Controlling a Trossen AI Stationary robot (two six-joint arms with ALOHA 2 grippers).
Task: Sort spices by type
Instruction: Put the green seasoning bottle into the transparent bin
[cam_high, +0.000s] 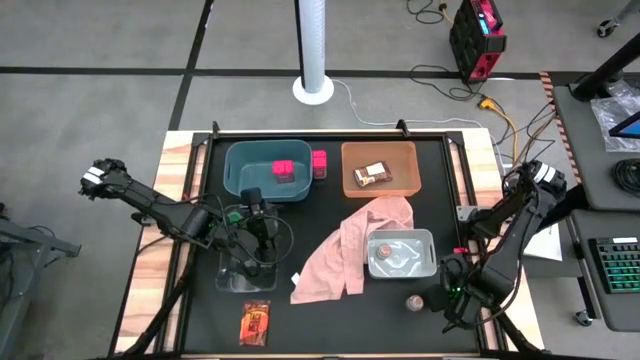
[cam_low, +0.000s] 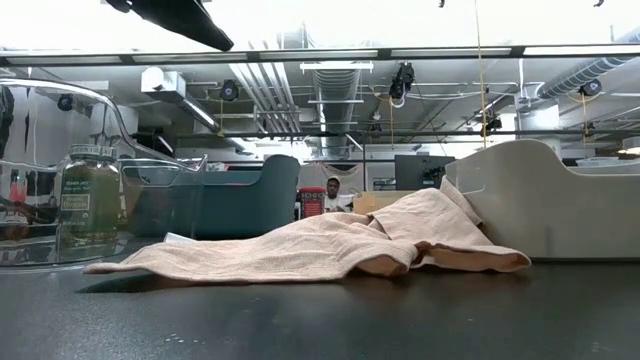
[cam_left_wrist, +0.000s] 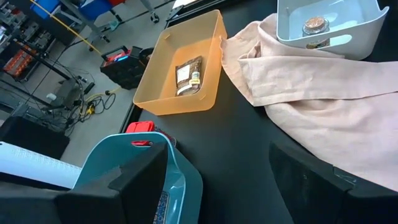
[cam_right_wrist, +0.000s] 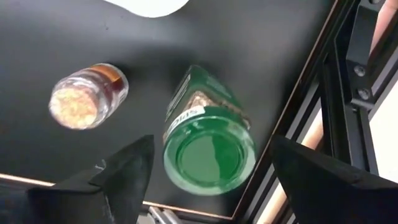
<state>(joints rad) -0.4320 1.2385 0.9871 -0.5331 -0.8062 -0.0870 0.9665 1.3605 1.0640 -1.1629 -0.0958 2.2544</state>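
My right gripper is open near the table's near right corner. Its fingers stand on either side of an upright dark jar with a green lid without touching it. A brownish jar with a pinkish top stands next to it. My left gripper is open and empty above the clear bin. That bin holds a green-lidded jar. Pink boxes lie in the teal bin, and one is beside it. A brown packet lies in the orange bin.
A large pink cloth lies crumpled mid-table against the grey bin, which holds a jar. An orange-red packet lies near the front edge. The table's raised right rail runs close beside the green-lidded jar.
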